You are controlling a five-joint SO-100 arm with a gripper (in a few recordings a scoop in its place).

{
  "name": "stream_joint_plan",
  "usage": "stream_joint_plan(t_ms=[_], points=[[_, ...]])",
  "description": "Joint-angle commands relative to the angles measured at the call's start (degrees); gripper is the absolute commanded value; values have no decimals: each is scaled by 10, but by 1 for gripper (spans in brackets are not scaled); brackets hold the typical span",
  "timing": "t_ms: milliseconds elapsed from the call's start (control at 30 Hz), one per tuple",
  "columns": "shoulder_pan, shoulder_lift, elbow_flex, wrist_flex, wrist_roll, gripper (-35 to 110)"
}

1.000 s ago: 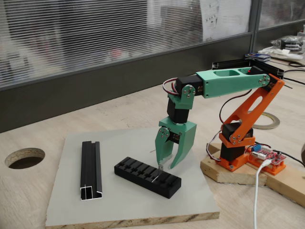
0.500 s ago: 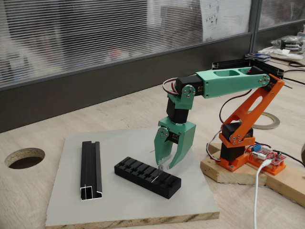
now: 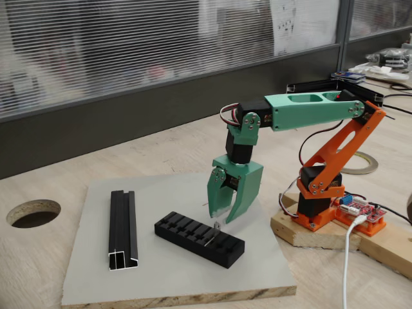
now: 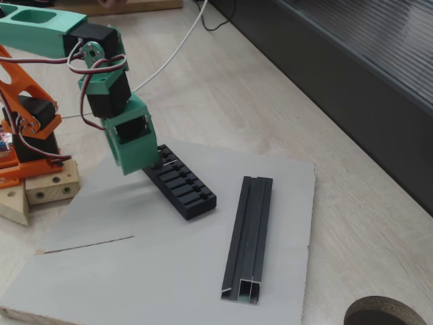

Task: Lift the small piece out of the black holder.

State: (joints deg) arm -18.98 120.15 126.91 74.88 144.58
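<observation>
The green tool point(image 3: 226, 219) point(image 4: 139, 169) points straight down from a bent wrist, fingers parted.

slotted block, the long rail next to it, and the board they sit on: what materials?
Slotted black holder: matte, no glare, likely plastic, possibly printed. Black rail: glossier, with bright silvery cut ends, so probably coated or anodised aluminium extrusion. Grey board: smooth grey face over a pale, fibrous edge, looks like laminated wood board.
</observation>
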Motion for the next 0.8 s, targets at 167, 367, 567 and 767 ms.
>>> stream_joint_plan(t_ms=[167,367,567,767], points=[[-5,0,-3,2,7,22],[-5,0,-3,0,7,22],[-5,-1,2,-58,8,22],[-6,-1,7,-54,8,22]])
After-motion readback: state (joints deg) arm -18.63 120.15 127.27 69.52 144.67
